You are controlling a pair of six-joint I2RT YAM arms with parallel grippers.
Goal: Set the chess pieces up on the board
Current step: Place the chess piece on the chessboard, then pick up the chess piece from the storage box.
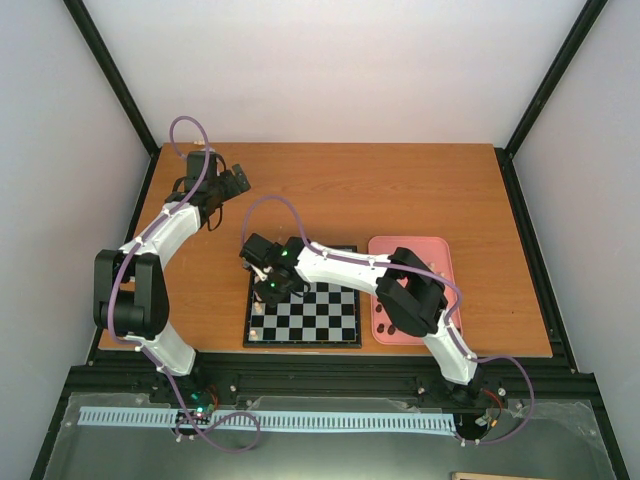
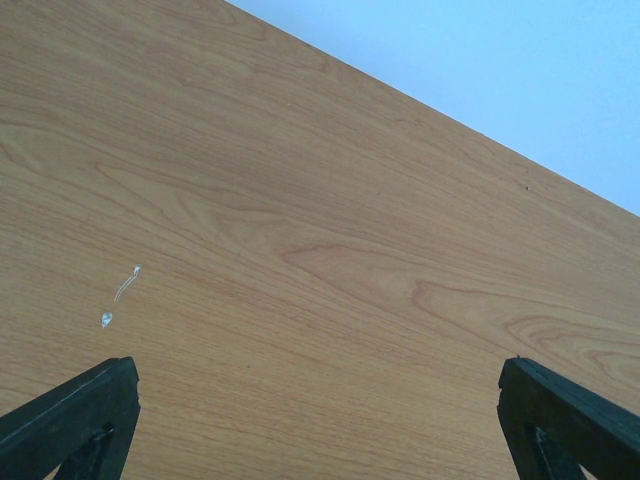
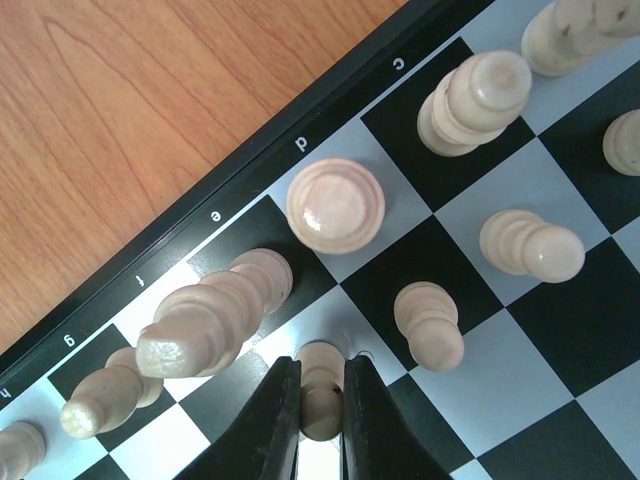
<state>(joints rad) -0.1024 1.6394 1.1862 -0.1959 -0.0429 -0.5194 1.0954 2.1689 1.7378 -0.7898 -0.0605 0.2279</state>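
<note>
While left gripper gapes over table, right gripper pinches pawn, cream pieces crowding.

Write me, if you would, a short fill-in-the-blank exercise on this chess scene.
1. A cream pawn is pinched by the robot's ____.
2. The left claw stands ____ above the wooden table.
3. The tray beside the chessboard is ____ in colour.
Missing: right claw; open; pink.
</note>
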